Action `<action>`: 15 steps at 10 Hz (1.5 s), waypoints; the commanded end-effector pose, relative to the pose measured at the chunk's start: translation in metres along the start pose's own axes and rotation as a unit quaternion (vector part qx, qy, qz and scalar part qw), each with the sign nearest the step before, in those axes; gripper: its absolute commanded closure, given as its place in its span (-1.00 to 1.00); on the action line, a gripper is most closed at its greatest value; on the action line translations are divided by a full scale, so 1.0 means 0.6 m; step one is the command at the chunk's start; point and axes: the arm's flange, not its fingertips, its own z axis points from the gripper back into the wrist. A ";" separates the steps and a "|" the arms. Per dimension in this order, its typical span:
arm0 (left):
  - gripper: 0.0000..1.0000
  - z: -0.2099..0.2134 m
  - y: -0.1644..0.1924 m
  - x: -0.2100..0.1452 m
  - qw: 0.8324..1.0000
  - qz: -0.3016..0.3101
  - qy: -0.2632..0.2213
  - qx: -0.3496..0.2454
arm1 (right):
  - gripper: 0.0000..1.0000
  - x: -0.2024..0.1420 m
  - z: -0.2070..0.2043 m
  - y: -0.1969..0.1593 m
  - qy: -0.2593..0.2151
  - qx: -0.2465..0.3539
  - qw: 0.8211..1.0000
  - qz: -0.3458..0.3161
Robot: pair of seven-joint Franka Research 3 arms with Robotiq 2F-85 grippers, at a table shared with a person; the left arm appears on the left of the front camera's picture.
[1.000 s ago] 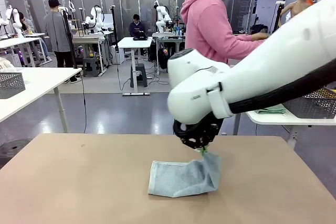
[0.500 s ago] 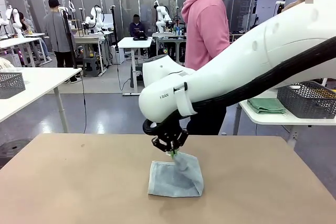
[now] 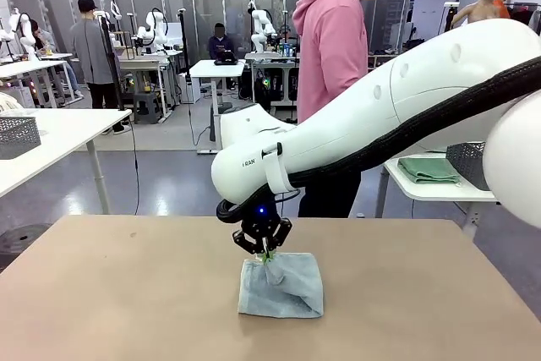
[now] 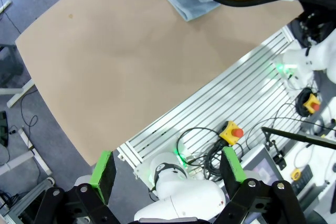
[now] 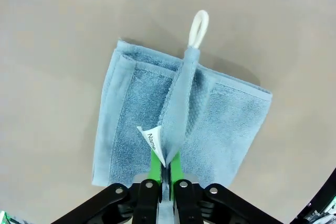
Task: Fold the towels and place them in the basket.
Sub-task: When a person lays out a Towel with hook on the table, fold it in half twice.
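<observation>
- Progress: one towel [image 3: 281, 287] lies near the middle of the desk [image 3: 127, 293], folded over into a compact rectangle. The fold appears nearly complete.
- Right hand [image 5: 165, 174]: the pads are nearly together and pinch a raised ridge of the towel at its labelled edge.
- Left hand [image 4: 168, 174]: the fingers are fully apart and hold nothing, raised well clear of the desk.
- Remaining, as judged: release the ridge so it lies flat, then transfer the towel to the basket [image 3: 465, 166]. The basket stands on a side table [image 3: 439, 194] beyond the desk's right edge, well apart from the towel.
- Writing: the white label [image 5: 152, 141] reads "Name". The white hanging loop [image 5: 199, 27] is blank. The small lettering on the right arm [image 3: 355, 133] cannot be read in full.
</observation>
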 end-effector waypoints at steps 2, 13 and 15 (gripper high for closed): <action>-1.00 0.000 0.001 -0.002 1.000 -0.003 0.004 0.005 | -0.01 -0.002 0.008 0.007 -0.012 0.026 0.999 -0.032; -1.00 0.000 0.001 -0.002 1.000 -0.003 0.004 0.005 | -1.00 -0.005 0.019 -0.008 -0.022 0.069 0.997 -0.041; -1.00 0.000 0.001 -0.002 1.000 -0.003 0.004 0.005 | -1.00 -0.005 0.019 -0.008 -0.022 0.069 0.997 -0.041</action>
